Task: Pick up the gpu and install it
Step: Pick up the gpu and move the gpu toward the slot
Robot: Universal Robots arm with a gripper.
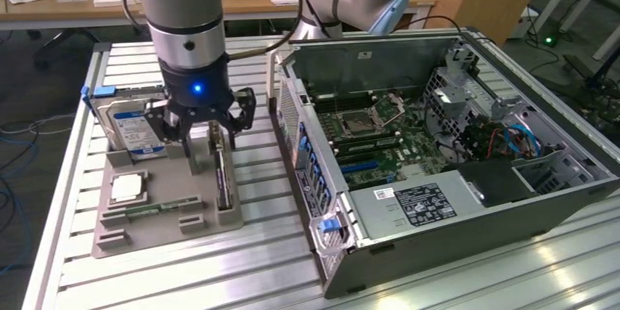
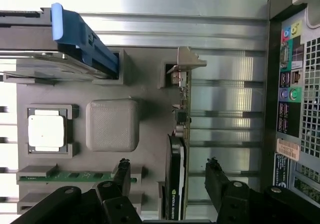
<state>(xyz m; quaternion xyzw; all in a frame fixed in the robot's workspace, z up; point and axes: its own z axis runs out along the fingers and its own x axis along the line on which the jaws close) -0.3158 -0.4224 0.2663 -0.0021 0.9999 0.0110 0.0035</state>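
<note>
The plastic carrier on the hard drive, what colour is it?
The carrier is blue; the wrist view shows it best.

Black gripper [image 1: 205,136], with a blue light glowing on the wrist above it; silver-grey arm [image 1: 184,5].
The gpu [image 2: 176,184]: black shroud, green board edge, silver bracket, small green logo.
Matte grey tray [image 1: 155,241], with a fine woven texture on its raised block.
At the tray's far-left corner, hard drive [image 1: 131,125]: silver, blue-and-white label, blue carrier.
Pale silver processor [image 1: 127,188].
Green memory stick [image 1: 155,208].
Bright aluminium table [image 1: 271,266], ribbed in parallel slats.
At the exterior view's right, computer case [image 1: 455,237]: dark grey shell, green motherboard, blue cables, blue latch on the near corner, white-and-black label; rear ports green, pink and blue.
</note>
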